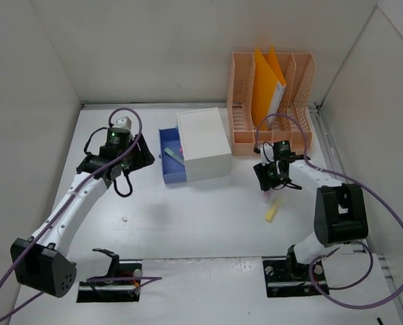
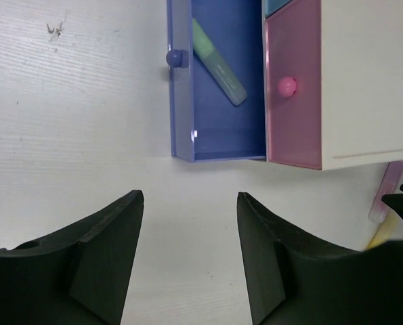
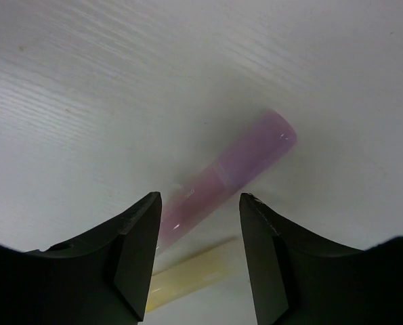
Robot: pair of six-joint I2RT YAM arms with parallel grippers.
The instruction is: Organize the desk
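Right end effector (image 3: 200, 200), partly open and empty, is poised over the pink highlighter (image 3: 245, 156) on the white-walled table (image 1: 208, 223), at 3 o'clock of the drawer box (image 1: 202, 139); this pickup step likely needs lowering, closing, then carrying to the open blue drawer (image 2: 221, 135).

You are looking at a white desk (image 1: 208, 223): blue drawer (image 2: 221, 128) holding a green marker (image 2: 218, 62), pink drawer (image 2: 292, 128), pink marker (image 3: 235, 172), yellow marker (image 3: 191, 279).

Lighting bright, even, diffuse. Faint shadow on the counter (image 1: 208, 217) at the near edge of the box (image 1: 202, 143). Right wrist view: marker (image 3: 228, 177) blurred.
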